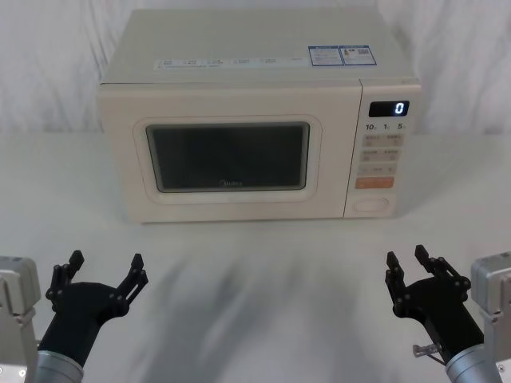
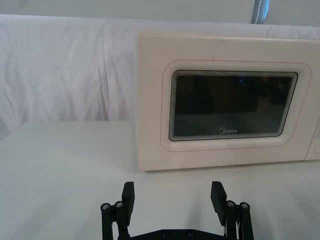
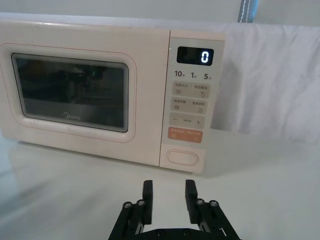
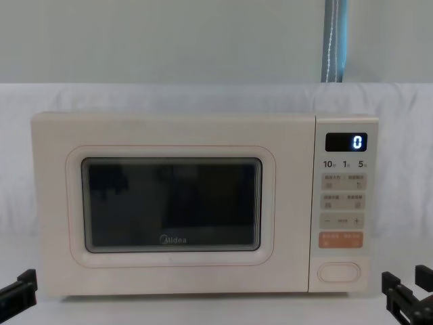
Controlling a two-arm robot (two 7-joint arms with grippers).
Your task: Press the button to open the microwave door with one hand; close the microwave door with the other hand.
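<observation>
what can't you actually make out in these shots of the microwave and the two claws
- Inside the oven: the dark window of the microwave door hides it in every view.
- Small print on the keys above the button: too small to read.
- Blue labels on the microwave's top, head view: too small to read.
- Left claw and right claw, chest view: cut off by the bottom edge.

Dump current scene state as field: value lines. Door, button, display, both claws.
microwave door: shut, flush with the front
button: bottom of the control panel, below the orange key, untouched
display: reads 0
left claw: open, low over the table, short of the door's left side, holding nothing
right claw: open, narrower gap, short of the control panel, holding nothing
task progress: not started
</observation>
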